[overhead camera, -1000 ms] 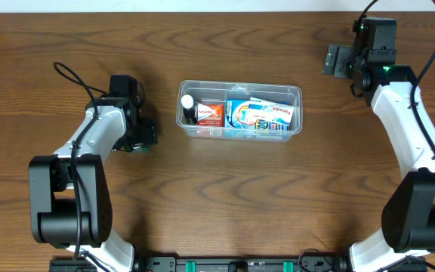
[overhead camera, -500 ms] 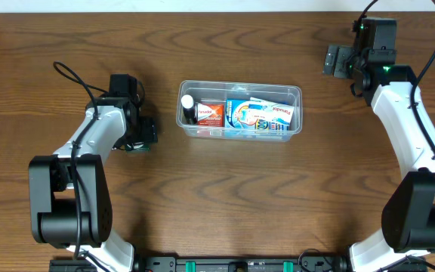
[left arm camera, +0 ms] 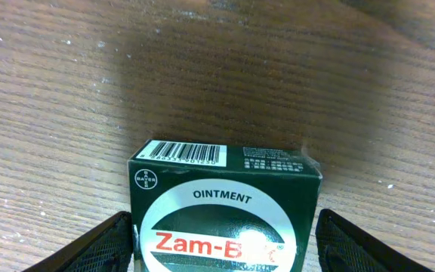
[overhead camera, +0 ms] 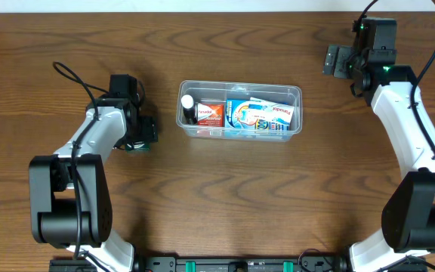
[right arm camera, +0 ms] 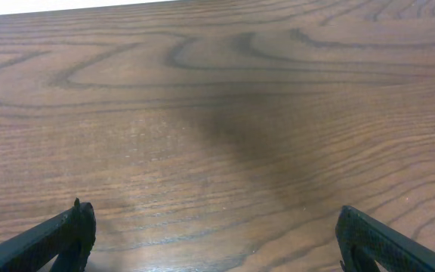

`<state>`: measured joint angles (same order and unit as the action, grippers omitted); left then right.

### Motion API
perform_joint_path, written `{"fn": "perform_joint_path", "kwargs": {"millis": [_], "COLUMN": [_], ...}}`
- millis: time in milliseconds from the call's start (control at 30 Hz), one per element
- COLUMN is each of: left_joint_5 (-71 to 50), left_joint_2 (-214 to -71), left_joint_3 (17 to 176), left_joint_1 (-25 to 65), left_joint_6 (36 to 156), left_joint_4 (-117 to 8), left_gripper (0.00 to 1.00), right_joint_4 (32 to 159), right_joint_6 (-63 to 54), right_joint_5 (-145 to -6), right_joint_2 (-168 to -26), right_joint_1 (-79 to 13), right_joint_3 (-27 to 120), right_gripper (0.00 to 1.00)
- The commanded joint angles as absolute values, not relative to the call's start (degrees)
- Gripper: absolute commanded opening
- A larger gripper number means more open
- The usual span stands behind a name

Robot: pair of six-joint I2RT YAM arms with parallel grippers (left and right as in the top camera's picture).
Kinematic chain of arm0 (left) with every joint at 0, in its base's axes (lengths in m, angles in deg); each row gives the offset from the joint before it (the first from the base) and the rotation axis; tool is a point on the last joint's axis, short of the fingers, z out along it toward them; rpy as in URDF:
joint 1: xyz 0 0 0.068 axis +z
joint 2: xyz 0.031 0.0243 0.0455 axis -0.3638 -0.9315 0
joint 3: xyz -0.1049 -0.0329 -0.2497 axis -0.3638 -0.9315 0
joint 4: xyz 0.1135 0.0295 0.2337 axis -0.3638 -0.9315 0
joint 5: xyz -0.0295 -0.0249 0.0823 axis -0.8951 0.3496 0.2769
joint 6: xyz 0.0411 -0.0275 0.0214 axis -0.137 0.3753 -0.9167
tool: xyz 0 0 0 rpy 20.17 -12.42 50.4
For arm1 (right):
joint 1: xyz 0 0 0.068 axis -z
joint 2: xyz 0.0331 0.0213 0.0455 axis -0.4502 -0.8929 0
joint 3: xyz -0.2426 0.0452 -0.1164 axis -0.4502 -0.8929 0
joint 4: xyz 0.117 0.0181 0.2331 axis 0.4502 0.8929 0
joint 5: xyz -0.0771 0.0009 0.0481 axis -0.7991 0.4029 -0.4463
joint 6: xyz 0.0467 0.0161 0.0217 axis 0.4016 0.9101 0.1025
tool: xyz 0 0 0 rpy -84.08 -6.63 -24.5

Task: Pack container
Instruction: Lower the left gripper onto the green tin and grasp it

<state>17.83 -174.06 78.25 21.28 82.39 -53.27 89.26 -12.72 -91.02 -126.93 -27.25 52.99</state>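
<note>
The clear plastic container [overhead camera: 299,110] lies at the table's middle. It holds a white-capped bottle [overhead camera: 187,101], a red box [overhead camera: 210,113] and a blue-and-white box [overhead camera: 260,115]. My left gripper [overhead camera: 136,139] is low over the table, left of the container. In the left wrist view, its fingers [left arm camera: 221,230] are closed on the sides of a dark green Zam-Buk ointment box [left arm camera: 225,177], which rests on the wood. My right gripper [overhead camera: 337,60] is open and empty at the far right; its wrist view [right arm camera: 214,227] shows only bare wood between the fingers.
The wooden table [overhead camera: 225,196] runs across the whole overhead view. A black cable [overhead camera: 74,79] loops beside the left arm. The table's far edge [right arm camera: 66,9] shows at the top of the right wrist view.
</note>
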Motion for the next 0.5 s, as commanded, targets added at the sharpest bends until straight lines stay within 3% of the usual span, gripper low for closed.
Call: {"fn": "perform_joint_path", "kwargs": {"millis": [0,467], "left_joint_5": [18.07,18.07], "left_joint_2": [-174.76,-174.78], "left_joint_3": [77.37,77.02], "left_joint_1": [21.43,21.43], "left_joint_6": [82.26,82.26], "left_joint_4": [-52.57,-52.24], "left_gripper": [0.77,0.77], "right_joint_4": [89.33,89.3], "right_joint_6": [-11.7,-11.7], "right_joint_5": [-91.78,-91.78], "right_joint_2": [-126.34,-126.34], "right_joint_1": [-27.2,-27.2], "right_joint_3": [53.45,53.45], "right_gripper": [0.99,0.99]}}
